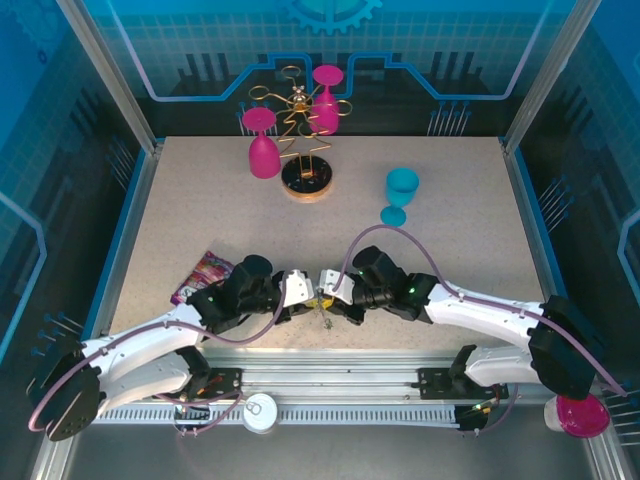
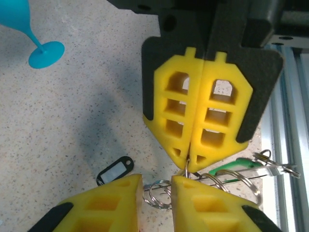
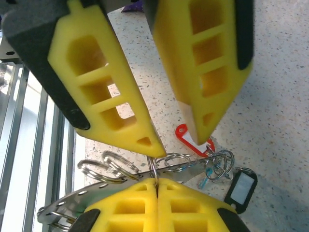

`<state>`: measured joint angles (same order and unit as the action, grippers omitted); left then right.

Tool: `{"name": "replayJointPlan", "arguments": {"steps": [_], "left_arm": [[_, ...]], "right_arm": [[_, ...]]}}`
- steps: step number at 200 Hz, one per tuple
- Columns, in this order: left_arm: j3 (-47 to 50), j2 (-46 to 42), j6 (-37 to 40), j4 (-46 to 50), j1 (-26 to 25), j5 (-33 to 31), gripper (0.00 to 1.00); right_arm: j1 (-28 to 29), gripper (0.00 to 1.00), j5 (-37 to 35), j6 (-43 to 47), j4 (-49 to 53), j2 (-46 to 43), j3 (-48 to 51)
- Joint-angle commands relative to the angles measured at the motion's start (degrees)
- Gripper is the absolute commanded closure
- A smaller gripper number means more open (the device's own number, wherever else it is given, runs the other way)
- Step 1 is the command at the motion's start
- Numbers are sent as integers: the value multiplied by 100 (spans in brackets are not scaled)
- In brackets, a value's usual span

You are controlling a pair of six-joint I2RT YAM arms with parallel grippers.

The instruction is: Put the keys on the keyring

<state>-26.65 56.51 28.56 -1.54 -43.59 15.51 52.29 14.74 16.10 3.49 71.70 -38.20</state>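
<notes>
Grey keyring (image 3: 60, 205), black tag (image 2: 115, 170), insert perhaps blank

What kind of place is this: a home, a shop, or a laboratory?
Probably a robot test cell in a laboratory: a speckled table enclosed by blue printed panels, aluminium rails along its near edge, and a wire rack holding pink goblets as props.

readable text: none | labels: none | numbers: none
</notes>
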Motion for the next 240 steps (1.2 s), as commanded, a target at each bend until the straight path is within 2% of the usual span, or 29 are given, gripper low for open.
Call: {"name": "replayJointPlan", "arguments": {"steps": [1, 39, 62, 93, 132, 171, 213, 231, 240], "left_arm": [[146, -70, -241, -219, 130, 624, 75], [93, 3, -187, -26, 353, 960, 72], [50, -184, -168, 81, 577, 1020, 64], [-150, -326, 21, 644, 1095, 1945, 57], [-211, 141, 217, 598, 1308, 2708, 59], [-406, 488, 370, 591, 1350, 2832, 67], [-512, 630, 412, 549, 1353, 2931, 86], [-543, 650, 513, 645, 1357, 2941, 100], [-519, 625, 545, 623, 1363, 2940, 100]], "right_arm": [[164, 100, 326, -67, -969, -12, 74], [167, 100, 234, -72, -1045, -69, 166], [159, 100, -35, -47, -984, -59, 190], [98, 100, -22, -46, -1103, -76, 268], [88, 100, 261, 3, -1342, -72, 337], [77, 100, 336, 51, -1402, -173, 383], [78, 100, 457, 21, -1445, -112, 302], [35, 100, 470, -116, -1623, -150, 378], [-54, 100, 530, -308, -1853, -229, 526]]}}
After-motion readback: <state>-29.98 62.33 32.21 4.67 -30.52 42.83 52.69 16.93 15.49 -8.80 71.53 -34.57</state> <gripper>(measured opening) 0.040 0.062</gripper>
